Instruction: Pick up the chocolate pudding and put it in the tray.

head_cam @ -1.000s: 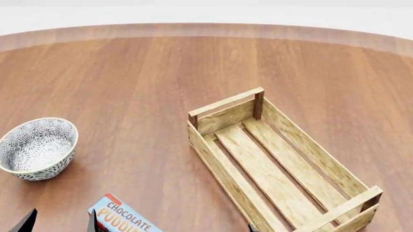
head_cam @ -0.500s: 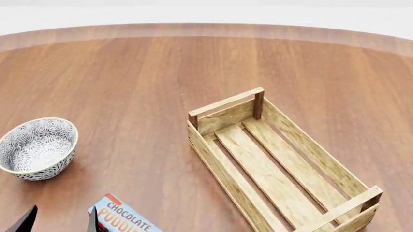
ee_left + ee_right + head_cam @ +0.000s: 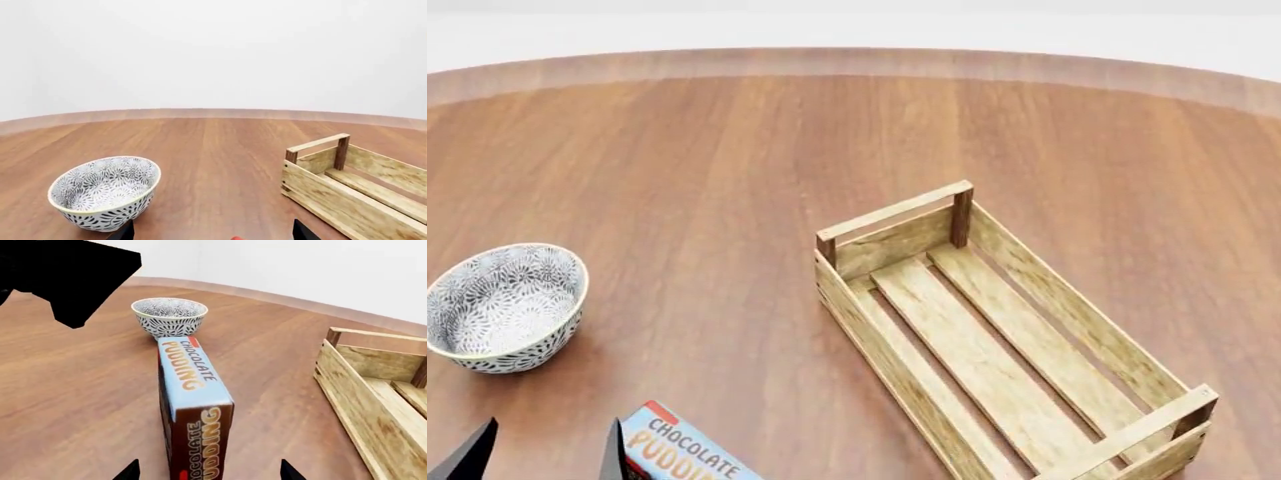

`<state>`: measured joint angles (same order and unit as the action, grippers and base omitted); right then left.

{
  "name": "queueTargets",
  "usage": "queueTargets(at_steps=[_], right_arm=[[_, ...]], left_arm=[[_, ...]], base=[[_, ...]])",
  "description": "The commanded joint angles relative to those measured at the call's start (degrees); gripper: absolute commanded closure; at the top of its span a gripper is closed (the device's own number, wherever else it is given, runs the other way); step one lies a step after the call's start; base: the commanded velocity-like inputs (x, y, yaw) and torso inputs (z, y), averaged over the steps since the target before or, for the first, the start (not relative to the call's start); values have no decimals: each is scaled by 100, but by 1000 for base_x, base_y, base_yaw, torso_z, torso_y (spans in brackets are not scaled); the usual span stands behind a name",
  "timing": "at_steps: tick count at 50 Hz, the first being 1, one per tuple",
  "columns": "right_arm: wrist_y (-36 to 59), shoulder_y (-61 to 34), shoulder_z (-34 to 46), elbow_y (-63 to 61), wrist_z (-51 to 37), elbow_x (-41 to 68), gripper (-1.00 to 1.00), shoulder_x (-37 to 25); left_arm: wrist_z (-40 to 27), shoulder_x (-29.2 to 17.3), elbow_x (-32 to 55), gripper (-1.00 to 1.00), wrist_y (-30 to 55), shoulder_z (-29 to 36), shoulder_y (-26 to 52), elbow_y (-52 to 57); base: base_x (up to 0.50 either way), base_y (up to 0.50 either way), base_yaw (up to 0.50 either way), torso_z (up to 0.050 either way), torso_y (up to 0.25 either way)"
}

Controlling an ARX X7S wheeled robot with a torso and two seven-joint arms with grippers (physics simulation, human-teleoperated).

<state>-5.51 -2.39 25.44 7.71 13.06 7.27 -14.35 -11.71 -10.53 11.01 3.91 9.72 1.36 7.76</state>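
The chocolate pudding (image 3: 681,452) lies flat on the wooden table at the near left, its light-blue face up; only part of it shows in the head view. The right wrist view shows its full length (image 3: 192,390), with its dark brown end towards the camera. My right gripper (image 3: 209,471) is open, its fingertips either side of that near end and apart from it. My left gripper (image 3: 541,458) is open just left of the carton, and a red corner of the carton (image 3: 235,238) shows between its tips. The tray (image 3: 1001,335) stands empty at the right.
A round patterned grey-white bowl (image 3: 505,305) stands left of the pudding, just beyond my left gripper; it also shows in the left wrist view (image 3: 105,192) and the right wrist view (image 3: 169,315). My left arm (image 3: 67,275) shows black above the table.
My left gripper's fingertips have shifted slightly to the left in the head view. A dark tip at the bottom edge near the tray has gone from view. The pudding, bowl and tray have not moved.
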Motion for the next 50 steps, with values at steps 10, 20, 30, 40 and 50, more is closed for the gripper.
queueTargets(at_steps=[10, 20, 30, 40, 50], right_arm=[[45, -631, 304, 765, 148, -131, -100, 303], [7, -662, 338, 834, 142, -106, -100, 318], [-63, -848, 351, 1150, 147, -94, -100, 374], [-74, -936, 404, 1269, 138, -93, -100, 422], [-172, -1018, 487, 1487, 132, -121, -100, 500]], left_arm=[[-77, -39, 13, -100, 3, 94, 43, 43], [-106, -60, 44, -100, 14, 128, 44, 59], [-138, -72, 41, -100, 16, 185, 58, 53], [-171, -111, 68, -100, 25, 200, 50, 100], [-190, -128, 99, -100, 2, 224, 60, 87]], base=[[0, 0, 0, 0, 0], [0, 0, 0, 0, 0], [0, 0, 0, 0, 0], [0, 0, 0, 0, 0], [0, 0, 0, 0, 0]])
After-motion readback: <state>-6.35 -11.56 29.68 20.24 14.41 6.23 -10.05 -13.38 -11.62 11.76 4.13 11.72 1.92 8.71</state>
